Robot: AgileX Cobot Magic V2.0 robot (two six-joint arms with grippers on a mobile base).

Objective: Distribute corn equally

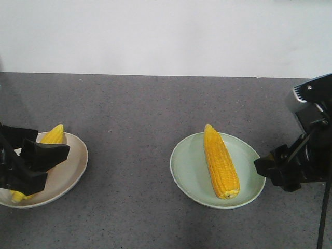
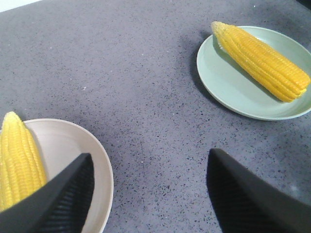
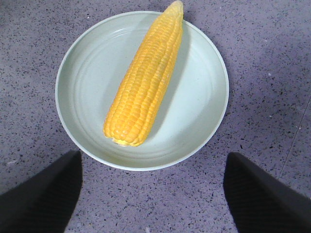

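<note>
Exterior front-facing view shows a grey speckled table (image 1: 155, 109) running to a pale wall, with two plates on it, well apart. The beige plate (image 1: 70, 174) sits at the near left, partly hidden by the left gripper (image 1: 28, 166). The green plate (image 1: 189, 174) sits right of centre, with the right gripper (image 1: 282, 171) just beside its right rim.

One cob lies on each plate. The left cob (image 1: 52, 136) rests along the left side of the beige plate, tip pointing far; most of its length is behind the gripper here, but the left wrist view shows its tip and upper half. The right cob (image 1: 220, 162) lies down the middle of the green plate, tip far, cut end near.

Both grippers are spread wide and carry nothing: each wrist view shows two dark fingers far apart with bare table between them. The left hovers over its plate's near-right edge; the right is off its plate, on the near side in its own view.

Judging by the layout, the sharing looks done, one cob per plate, and no loose cob shows anywhere. Little seems left but for the arms to draw clear.
</note>
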